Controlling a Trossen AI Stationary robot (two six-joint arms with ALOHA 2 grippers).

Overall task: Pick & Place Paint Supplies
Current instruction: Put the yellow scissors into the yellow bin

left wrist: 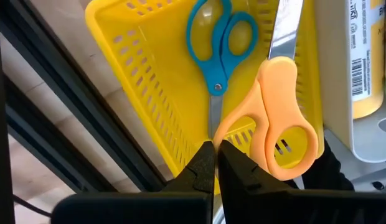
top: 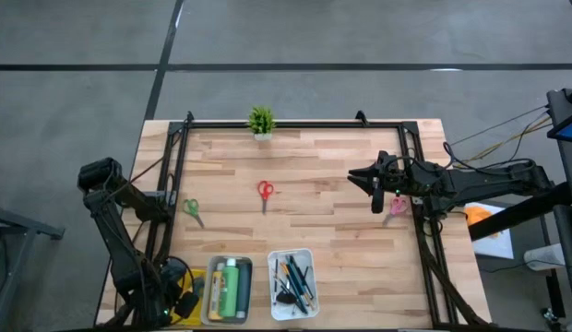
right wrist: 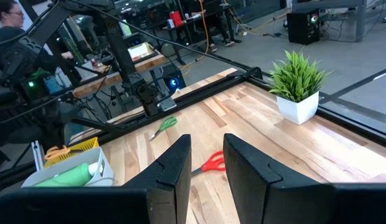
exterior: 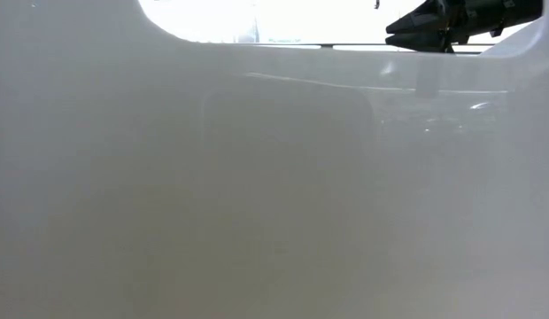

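Observation:
My left gripper (left wrist: 216, 152) is at the table's near left corner (top: 175, 300), pointing down over a yellow mesh tray (left wrist: 149, 74), shut on orange scissors (left wrist: 277, 106). Blue scissors (left wrist: 215, 43) lie flat in that tray. My right gripper (right wrist: 207, 155) hovers level above the table's right half (top: 353, 174), open with nothing between its fingers. Green scissors (top: 192, 210), red scissors (top: 265, 194) and pink scissors (top: 395, 207) lie flat on the wooden table; the pink pair is under the right arm. My left gripper pinches the rim of one orange handle loop (left wrist: 223, 132) between its two fingers, at the handle end. The fingers come from above, pointing down. The scissors stretch away over the yellow tray, blades (left wrist: 283, 31) farthest from the fingers. I cannot tell whether they rest on it.
A grey tray (top: 212, 277) with green and yellow bottles (top: 231, 288) stands beside the yellow tray. A white tray (top: 309, 267) with brushes (top: 291, 277) is next to it. A small potted plant (top: 261, 122) stands at the far edge. A pale wall fills the low view.

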